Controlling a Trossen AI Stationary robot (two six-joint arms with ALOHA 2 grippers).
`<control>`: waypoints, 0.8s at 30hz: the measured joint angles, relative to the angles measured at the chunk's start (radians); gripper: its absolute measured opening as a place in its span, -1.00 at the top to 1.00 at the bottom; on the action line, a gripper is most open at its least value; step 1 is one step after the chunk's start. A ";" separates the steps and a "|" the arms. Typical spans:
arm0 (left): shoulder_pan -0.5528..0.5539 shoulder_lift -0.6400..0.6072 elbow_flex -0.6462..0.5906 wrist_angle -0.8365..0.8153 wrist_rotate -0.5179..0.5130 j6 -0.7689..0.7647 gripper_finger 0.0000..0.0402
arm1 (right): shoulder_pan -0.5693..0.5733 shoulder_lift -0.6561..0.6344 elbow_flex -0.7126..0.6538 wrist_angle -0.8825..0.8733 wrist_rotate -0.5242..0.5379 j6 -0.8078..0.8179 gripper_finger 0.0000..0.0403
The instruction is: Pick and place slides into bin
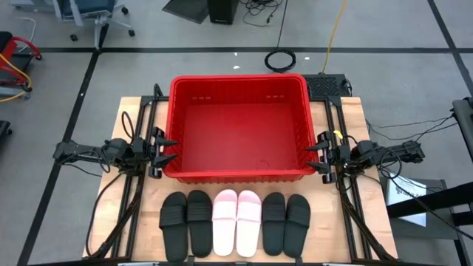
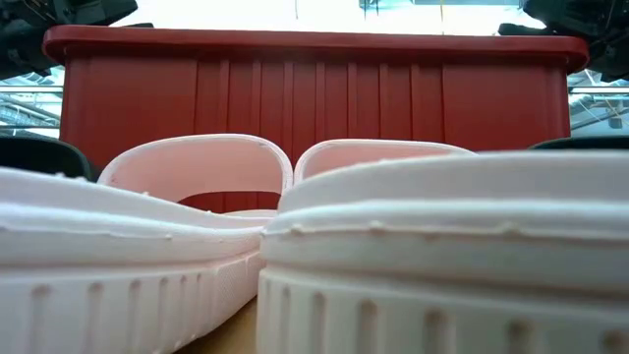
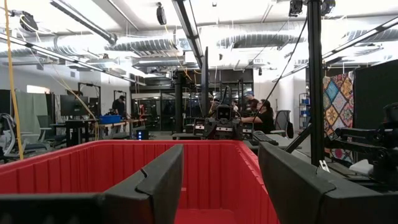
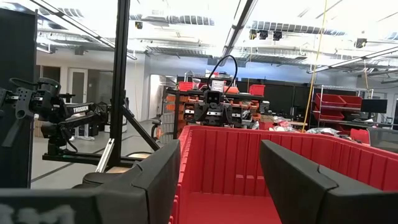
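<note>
The red bin (image 1: pixel 240 125) stands in the middle of the table, with nothing in it. Six slides lie side by side on their soles along the near edge: two black (image 1: pixel 186 223), two pale pink (image 1: pixel 237 222), two black (image 1: pixel 286 222). The pink pair fills the low view (image 2: pixel 197 226) in front of the bin wall (image 2: pixel 314 93). My left gripper (image 1: pixel 168 149) is open and empty, level at the bin's left wall. My right gripper (image 1: pixel 313 157) is open and empty, level at the bin's right wall. Each wrist view looks across the bin (image 3: pixel 205 168) (image 4: pixel 249 168).
Black frame rails (image 1: pixel 137 199) run along both table sides beside the slides. A dark box (image 1: pixel 325 85) sits at the far right corner. People stand in the room beyond the table (image 3: pixel 258 115). Cables lie on the floor behind the table (image 1: pixel 281 59).
</note>
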 joint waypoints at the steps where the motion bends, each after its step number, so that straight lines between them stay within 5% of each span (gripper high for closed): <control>1: 0.000 0.000 0.000 0.000 0.000 0.000 -0.06 | 0.000 0.000 0.000 0.000 0.000 0.000 -0.04; 24: 0.000 0.000 0.000 0.000 0.000 0.000 -0.06 | 0.000 0.000 0.000 0.000 0.000 0.037 -0.04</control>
